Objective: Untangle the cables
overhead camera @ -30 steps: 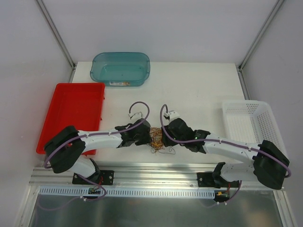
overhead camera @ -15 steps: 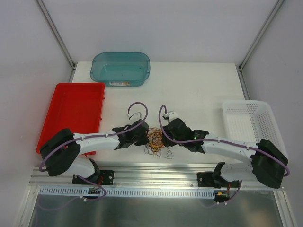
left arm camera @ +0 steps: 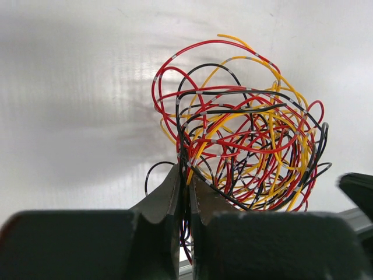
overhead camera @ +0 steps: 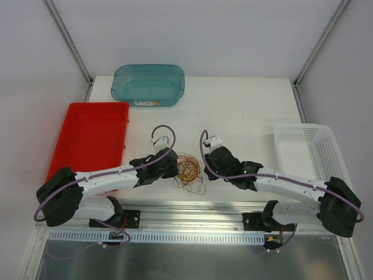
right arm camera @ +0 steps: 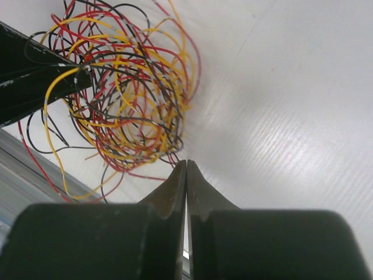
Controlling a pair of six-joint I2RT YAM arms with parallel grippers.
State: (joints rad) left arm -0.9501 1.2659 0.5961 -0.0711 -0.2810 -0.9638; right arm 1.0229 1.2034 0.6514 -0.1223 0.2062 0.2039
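Biggest thing in the overhead view is the white table (overhead camera: 245, 111), matte and flat, filling the middle of the frame. On the left sits a red plastic tray (overhead camera: 87, 140), shallow and rectangular with a glossy floor. On the right edge there's a white plastic basket (overhead camera: 306, 149) with lattice walls, and at the upper middle a see-through teal tub (overhead camera: 148, 66) with rounded corners.

The left arm (overhead camera: 105, 175) and right arm (overhead camera: 285, 182) are white shells with chunky black joints, each with a purple hose looping off it. They come in from the lower corners and point at each other in the lower middle.

Right between them, on the table surface, is the cables (overhead camera: 187, 168) bundle: a roundish, airy nest of very thin glossy wires in red, yellow-orange and black, all loose curls, with a few stray loops trailing toward the bottom of the frame.

The left gripper (left arm camera: 185, 175) has smooth dark wedge-shaped fingers pinched together at the lower left edge of the tangle, with a few red and black strands running down into the slit between them, so it's clamped on the wires.

The right gripper (right arm camera: 186, 166) has its tapered fingers pressed flat against each other, tips just beside the bottom of the nest, and I can't see any strand caught in them.
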